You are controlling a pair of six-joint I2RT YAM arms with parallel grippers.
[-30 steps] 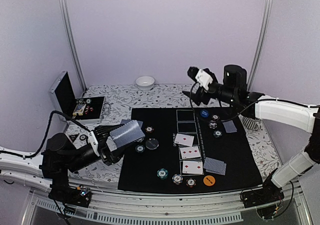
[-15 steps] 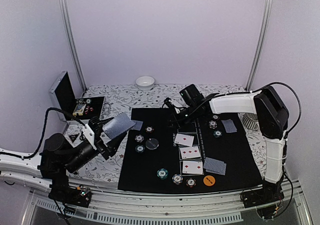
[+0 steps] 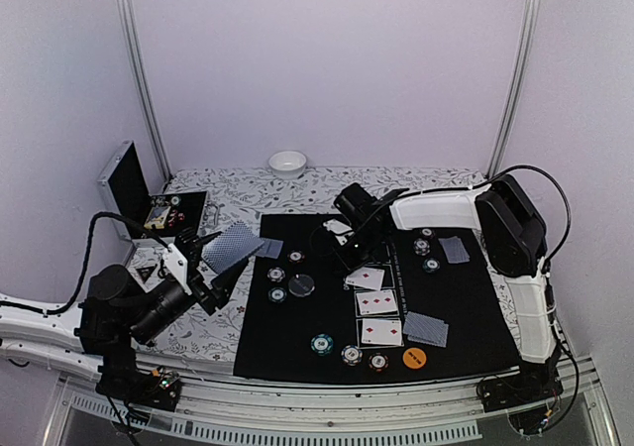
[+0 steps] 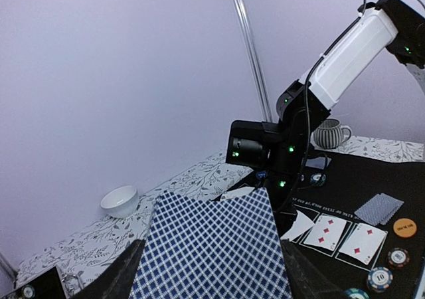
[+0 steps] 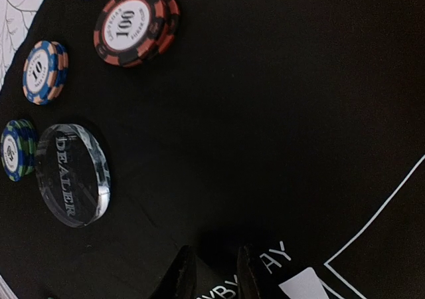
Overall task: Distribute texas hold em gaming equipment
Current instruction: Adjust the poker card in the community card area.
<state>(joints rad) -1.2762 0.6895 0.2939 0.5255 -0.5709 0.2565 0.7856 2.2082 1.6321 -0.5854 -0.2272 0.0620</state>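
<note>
Dealing is judged partly done: face-up cards [image 3: 377,302] and chips [image 3: 351,354] are laid out on the black mat [image 3: 475,307], while a blue-backed card [image 4: 212,246] is gripped in the left end effector [image 3: 213,260], raised over the bench [image 3: 228,327] left of the mat. The right end effector [image 5: 211,276] is lowered over the mat near the dealer button [image 5: 70,176], fingers [image 5: 182,279] narrowly parted; whether anything is grasped cannot be told.

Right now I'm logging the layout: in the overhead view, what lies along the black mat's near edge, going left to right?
Green chip → white chip → red chip → orange disc.
</note>
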